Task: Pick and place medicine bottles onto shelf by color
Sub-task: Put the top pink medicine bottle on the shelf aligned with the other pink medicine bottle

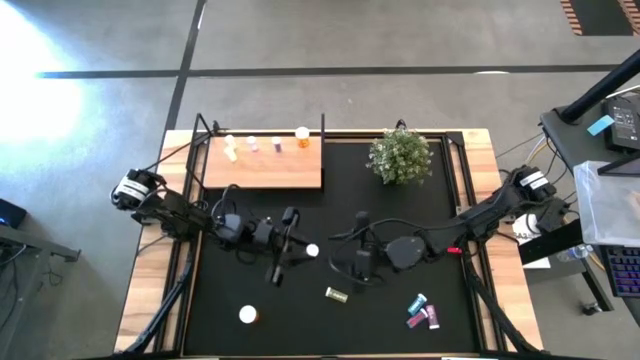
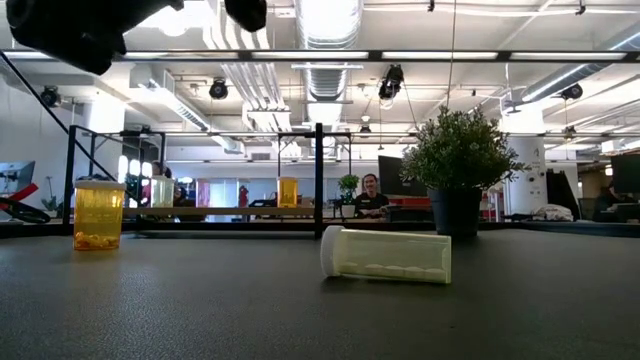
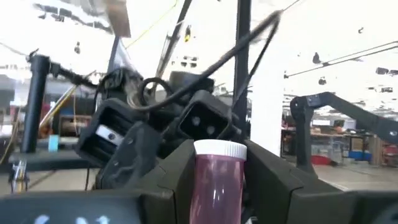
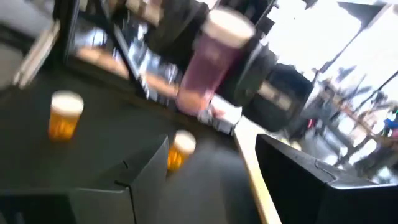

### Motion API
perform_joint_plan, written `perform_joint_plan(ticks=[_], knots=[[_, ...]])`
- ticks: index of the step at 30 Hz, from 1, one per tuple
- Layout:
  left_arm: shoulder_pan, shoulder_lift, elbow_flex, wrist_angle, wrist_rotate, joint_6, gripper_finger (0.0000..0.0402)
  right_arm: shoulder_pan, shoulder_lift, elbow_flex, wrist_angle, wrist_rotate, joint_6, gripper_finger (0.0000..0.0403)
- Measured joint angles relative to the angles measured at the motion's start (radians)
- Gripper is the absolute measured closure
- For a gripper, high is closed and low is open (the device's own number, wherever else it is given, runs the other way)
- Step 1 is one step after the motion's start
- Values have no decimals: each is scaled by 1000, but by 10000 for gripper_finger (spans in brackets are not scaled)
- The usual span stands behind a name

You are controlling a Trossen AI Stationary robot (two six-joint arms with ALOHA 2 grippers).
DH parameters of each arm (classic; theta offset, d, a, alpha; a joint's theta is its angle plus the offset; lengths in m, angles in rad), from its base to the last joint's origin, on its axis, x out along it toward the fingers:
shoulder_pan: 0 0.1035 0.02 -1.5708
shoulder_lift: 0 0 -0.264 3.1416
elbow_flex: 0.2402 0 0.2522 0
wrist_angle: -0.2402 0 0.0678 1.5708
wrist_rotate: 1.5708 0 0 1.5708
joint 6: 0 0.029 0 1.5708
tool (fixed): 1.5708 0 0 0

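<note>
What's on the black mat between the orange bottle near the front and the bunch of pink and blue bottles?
From above, one yellowish bottle lies on its side between the orange bottle and the pink and blue bottles.

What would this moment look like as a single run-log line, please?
left gripper: shut on pink bottle, raised above mat | right gripper: open, empty, facing it | shelf: five bottles

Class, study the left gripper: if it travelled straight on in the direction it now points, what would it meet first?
Most likely the right gripper. The left gripper, shut on a pink bottle, points across the mat at it. How wide the gap between them is remains unclear.
</note>
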Motion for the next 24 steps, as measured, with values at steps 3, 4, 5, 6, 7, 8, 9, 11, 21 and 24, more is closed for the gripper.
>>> perform_joint_plan(ticks=[3, 4, 5, 6, 7, 8, 9, 11, 21, 24], knots=[[0, 18, 21, 23, 56, 59, 295, -1, 12, -46, 156, 0, -20, 170], [0, 19, 30, 23, 76, 83, 295, -3, 16, -54, 185, -11, -11, 170], [0, 20, 40, 26, 90, 103, 295, -5, 18, -59, 201, -26, 0, 170], [-1, 20, 45, 27, 95, 126, 295, -5, 18, -63, 205, -40, 19, 170], [-2, 21, 52, 26, 98, 152, 295, -5, 18, -64, 210, -58, 36, 170], [-1, 21, 59, 24, 100, 177, 295, -8, 21, -64, 219, -80, 54, 170], [-1, 21, 62, 25, 101, 200, 295, -10, 26, -64, 235, -96, 66, 170], [0, 21, 65, 25, 103, 224, 295, -14, 36, -64, 266, -119, 72, 170], [0, 22, 64, 17, 107, 241, 295, -38, 97, -21, 362, -156, 52, 170], [0, 22, 64, 17, 109, 262, 295, -46, 119, 6, 368, -189, 64, 170]])
